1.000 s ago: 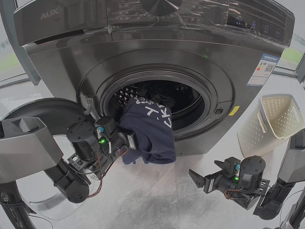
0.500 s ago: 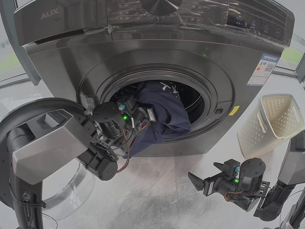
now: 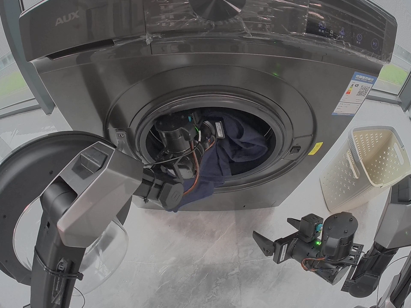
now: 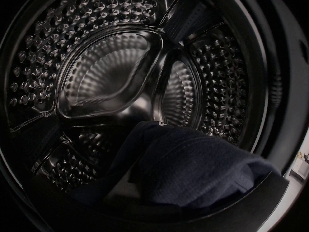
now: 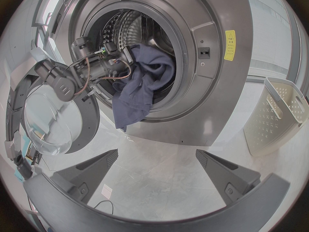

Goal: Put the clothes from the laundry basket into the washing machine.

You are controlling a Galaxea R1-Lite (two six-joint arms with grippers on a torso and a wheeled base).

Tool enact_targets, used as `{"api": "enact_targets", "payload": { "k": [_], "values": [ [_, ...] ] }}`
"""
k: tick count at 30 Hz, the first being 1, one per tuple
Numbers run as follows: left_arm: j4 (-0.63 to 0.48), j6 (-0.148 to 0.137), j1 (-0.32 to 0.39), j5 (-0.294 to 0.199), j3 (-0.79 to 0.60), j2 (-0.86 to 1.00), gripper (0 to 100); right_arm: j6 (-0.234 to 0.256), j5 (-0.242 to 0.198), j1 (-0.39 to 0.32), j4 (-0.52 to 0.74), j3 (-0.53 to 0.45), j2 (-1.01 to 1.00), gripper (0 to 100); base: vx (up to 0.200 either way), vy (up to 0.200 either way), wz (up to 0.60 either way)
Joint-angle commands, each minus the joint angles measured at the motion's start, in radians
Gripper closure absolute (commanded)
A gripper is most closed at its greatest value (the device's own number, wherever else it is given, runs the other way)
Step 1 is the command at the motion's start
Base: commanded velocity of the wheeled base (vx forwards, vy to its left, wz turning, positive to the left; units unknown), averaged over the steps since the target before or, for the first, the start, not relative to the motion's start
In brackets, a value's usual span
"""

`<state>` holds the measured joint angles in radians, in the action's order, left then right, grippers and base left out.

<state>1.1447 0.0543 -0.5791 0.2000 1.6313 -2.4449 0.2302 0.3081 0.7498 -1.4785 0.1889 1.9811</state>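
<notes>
**Left claw in the drum mouth, navy garment half in**

The left gripper [image 3: 215, 130] sits inside the round opening of the washing machine [image 3: 85, 90], its tip buried in the navy garment [image 3: 242, 146]. It still grips the cloth. In the left wrist view the garment [image 4: 193, 171] is a dark fold lying low before the steel drum [image 4: 106, 68].

Most of the cloth lies inside the opening, but one tail hangs over the lower rim and down the machine's front. The arm's wrist crosses the left side of the opening, and the right side is free. The open door [image 3: 25, 167] stands to the left.

The right gripper [image 3: 277, 232] hangs low over the grey floor [image 3: 214, 257], spread wide and holding nothing. The laundry basket [image 3: 372, 167] stands upright beside the machine's right corner.

A second ago the left gripper was just outside the opening, with the garment draped down the front. The right gripper has barely shifted.
</notes>
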Motion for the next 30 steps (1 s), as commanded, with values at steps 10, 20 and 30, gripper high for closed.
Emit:
{"api": "enact_targets", "payload": {
  "k": [10, 20, 30],
  "values": [
    [-0.220, 0.033, 0.016, 0.052, 0.369, -0.175, 0, 0.000, -0.004, 0.000, -0.002, -0.002, 0.001, 0, 0.000, 0.000, 0.00],
    [-0.341, 0.068, -0.004, 0.045, -0.143, 0.118, 0, 0.000, -0.006, 0.000, -0.003, -0.002, 0.001, 0, 0.000, 0.000, 0.00],
    [-0.382, 0.036, 0.005, -0.019, -0.358, 0.178, 0, 0.000, -0.006, 0.008, -0.003, 0.000, 0.002, 0, 0.000, 0.000, 0.00]
  ]
}}
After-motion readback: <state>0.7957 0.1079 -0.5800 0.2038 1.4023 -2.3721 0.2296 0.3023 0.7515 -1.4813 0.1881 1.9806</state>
